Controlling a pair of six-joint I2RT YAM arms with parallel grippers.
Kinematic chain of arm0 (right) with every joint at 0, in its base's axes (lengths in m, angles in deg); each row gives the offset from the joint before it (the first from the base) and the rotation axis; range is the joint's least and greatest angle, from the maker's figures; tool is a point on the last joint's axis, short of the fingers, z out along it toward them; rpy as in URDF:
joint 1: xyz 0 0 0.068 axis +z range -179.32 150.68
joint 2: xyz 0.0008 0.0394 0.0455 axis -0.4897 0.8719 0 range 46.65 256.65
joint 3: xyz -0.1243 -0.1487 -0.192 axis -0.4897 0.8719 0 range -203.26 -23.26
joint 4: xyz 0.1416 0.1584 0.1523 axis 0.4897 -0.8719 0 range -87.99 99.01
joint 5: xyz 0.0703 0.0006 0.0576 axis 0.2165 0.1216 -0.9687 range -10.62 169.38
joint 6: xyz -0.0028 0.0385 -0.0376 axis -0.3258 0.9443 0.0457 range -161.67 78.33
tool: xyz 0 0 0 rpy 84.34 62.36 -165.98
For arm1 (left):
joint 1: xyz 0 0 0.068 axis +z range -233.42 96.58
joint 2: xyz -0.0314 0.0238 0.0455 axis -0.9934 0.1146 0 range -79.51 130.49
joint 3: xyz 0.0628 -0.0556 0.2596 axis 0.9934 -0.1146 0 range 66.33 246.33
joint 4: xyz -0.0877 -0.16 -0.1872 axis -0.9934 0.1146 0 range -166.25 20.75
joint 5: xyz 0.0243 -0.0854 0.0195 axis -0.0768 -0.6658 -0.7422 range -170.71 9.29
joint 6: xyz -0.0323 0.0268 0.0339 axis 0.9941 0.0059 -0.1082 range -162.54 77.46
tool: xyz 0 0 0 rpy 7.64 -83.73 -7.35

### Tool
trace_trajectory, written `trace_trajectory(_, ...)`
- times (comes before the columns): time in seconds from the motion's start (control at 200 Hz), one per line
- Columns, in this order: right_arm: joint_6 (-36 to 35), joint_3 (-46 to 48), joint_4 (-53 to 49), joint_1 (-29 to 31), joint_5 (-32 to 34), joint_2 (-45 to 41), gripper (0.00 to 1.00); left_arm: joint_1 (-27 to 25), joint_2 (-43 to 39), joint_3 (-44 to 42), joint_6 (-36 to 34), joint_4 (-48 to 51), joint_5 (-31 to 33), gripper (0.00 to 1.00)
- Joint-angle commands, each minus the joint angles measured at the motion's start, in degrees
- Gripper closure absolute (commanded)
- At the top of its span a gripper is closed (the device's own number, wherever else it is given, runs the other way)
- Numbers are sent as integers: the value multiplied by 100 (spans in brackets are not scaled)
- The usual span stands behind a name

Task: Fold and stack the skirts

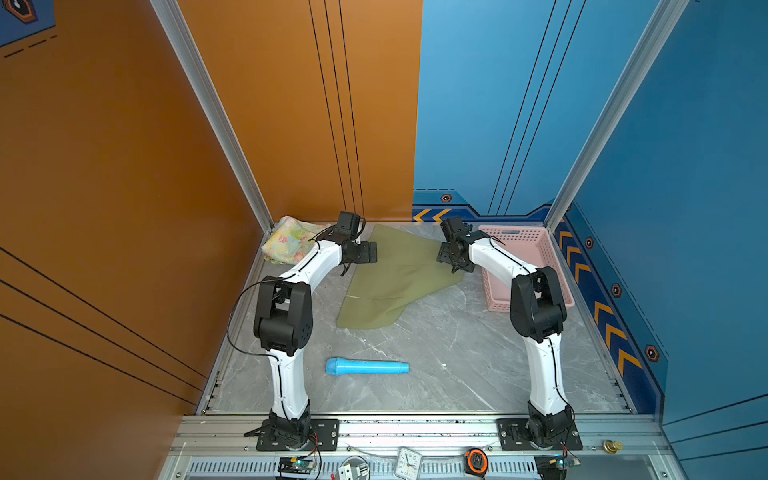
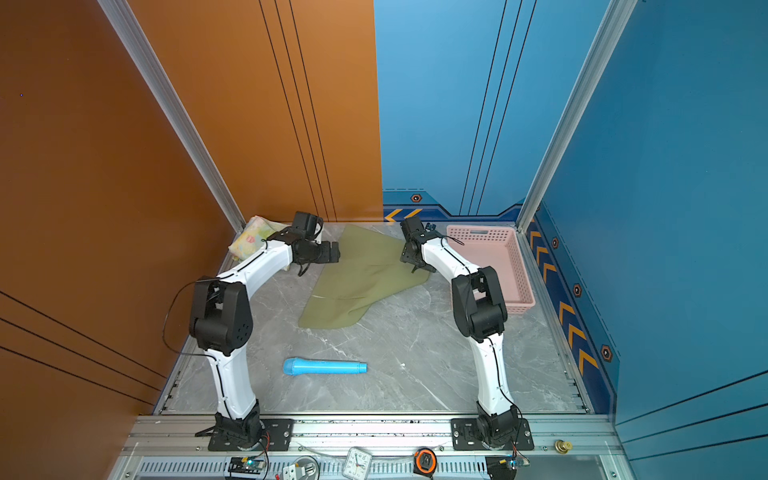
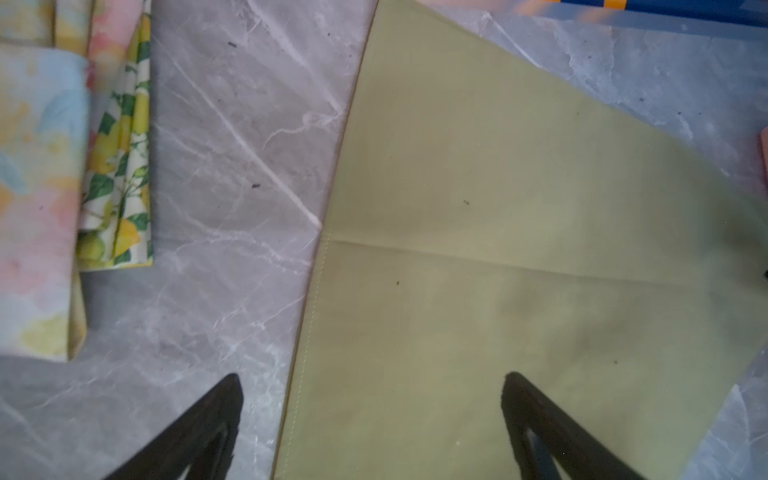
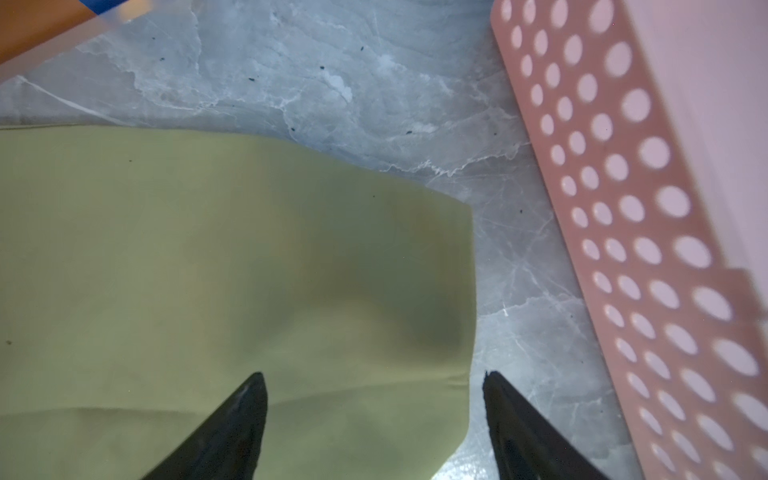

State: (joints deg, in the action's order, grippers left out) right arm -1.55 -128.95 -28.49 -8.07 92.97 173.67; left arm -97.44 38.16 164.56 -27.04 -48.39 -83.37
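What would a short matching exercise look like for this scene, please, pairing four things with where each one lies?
Things:
1. olive green skirt
2. pastel floral skirt
3. pink basket
4. blue cylinder

Places on the table, as seen in both top views:
A. far right corner
B. front middle, lying on its side
C. far left corner, folded
D. spread out in the far middle

Pairs: 1-D, 2-C, 3-A, 4-B
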Motion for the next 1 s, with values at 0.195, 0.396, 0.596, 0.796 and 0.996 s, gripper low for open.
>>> trace_trajectory(0.195,180,-48,16,-77,516,112,21,48,1266,1473,308,37,-236,2)
trace_trajectory(0.396,154,1,32,-152,436,172,22,143,1503,1588,267,140,-236,2)
trace_trajectory(0.596,186,-116,32,-195,194,346,23,156,1744,1726,295,239,-331,2)
trace_trajectory(0.796,185,-349,52,-206,-9,622,28,112,2012,2038,268,454,-371,2)
trace_trajectory(0.996,-244,-521,807,-218,-719,622,100,161,1886,2080,325,545,-458,2)
